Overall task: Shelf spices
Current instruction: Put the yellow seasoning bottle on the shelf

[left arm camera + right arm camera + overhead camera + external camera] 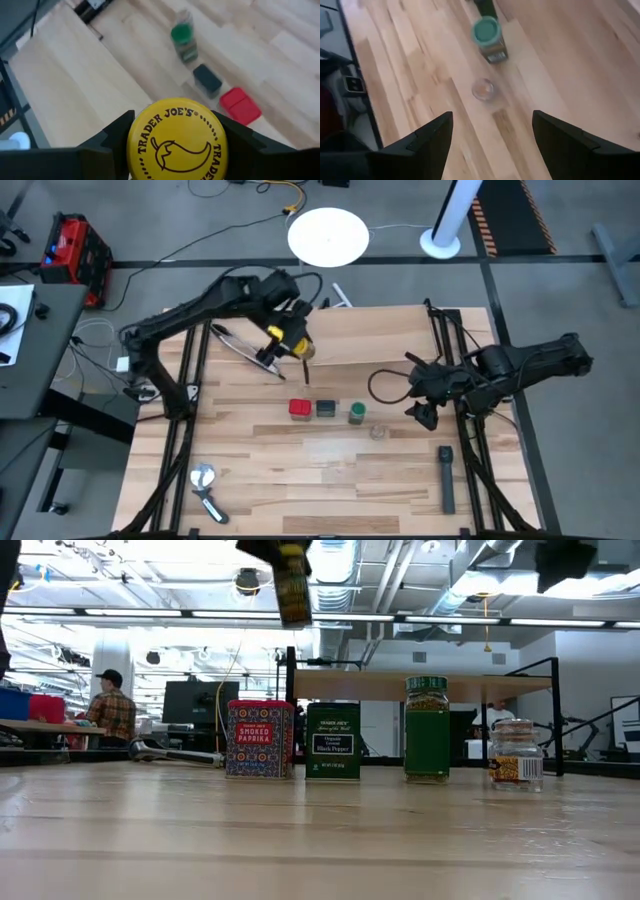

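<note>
My left gripper (285, 340) is shut on the yellow round jar (175, 142) and holds it high over the table, near the left end of the shelf (390, 335). On the tabletop in front of the shelf stand, in a row, the red tin (299, 409), the dark tin (326, 409) and the green-lidded jar (357, 413). The small clear jar (378, 431) stands a little nearer. My right gripper (425, 415) hovers open just right of the row, nothing between its fingers (427, 140). My left gripper pinches the yellow jar between its two fingers (117, 137), one on each side at the lid (150, 125). The fingers come from above, pointing down along the jar. The jar (293, 585) hangs below them, slightly tilted, lifted well clear of the table.
A round-headed metal tool lies at the near left and a long black bar tool (446, 478) at the near right. Another slim metal tool (238, 345) lies by the left arm. Black shelf uprights (440, 330) stand at the right. A person (112, 710) sits beyond the table.
</note>
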You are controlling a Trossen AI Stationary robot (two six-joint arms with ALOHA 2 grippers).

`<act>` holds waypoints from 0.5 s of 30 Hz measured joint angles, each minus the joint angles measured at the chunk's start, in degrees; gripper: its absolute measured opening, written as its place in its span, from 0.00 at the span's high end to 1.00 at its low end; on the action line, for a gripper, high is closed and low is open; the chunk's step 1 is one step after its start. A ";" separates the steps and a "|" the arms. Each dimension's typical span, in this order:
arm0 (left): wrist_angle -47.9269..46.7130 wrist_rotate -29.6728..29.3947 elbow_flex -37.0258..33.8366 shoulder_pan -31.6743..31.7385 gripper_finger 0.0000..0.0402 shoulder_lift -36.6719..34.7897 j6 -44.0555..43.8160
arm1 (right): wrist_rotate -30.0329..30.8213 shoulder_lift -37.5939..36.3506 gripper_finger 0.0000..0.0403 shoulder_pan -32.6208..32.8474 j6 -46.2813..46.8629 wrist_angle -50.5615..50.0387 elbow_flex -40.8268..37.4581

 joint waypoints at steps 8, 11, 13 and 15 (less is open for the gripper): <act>1.40 0.64 2.23 0.36 0.51 4.26 3.06 | 2.55 -2.58 0.31 1.78 1.35 -1.83 0.00; 2.99 1.62 2.26 0.32 0.51 4.56 3.61 | 3.32 -3.12 0.31 2.71 1.41 -1.90 0.00; 3.61 2.53 2.24 0.29 0.51 4.57 3.62 | 3.38 -3.17 0.31 3.18 1.71 -2.10 0.00; 4.09 2.75 2.24 0.27 0.51 4.43 3.71 | 3.38 -3.34 0.31 3.64 1.87 -2.11 0.00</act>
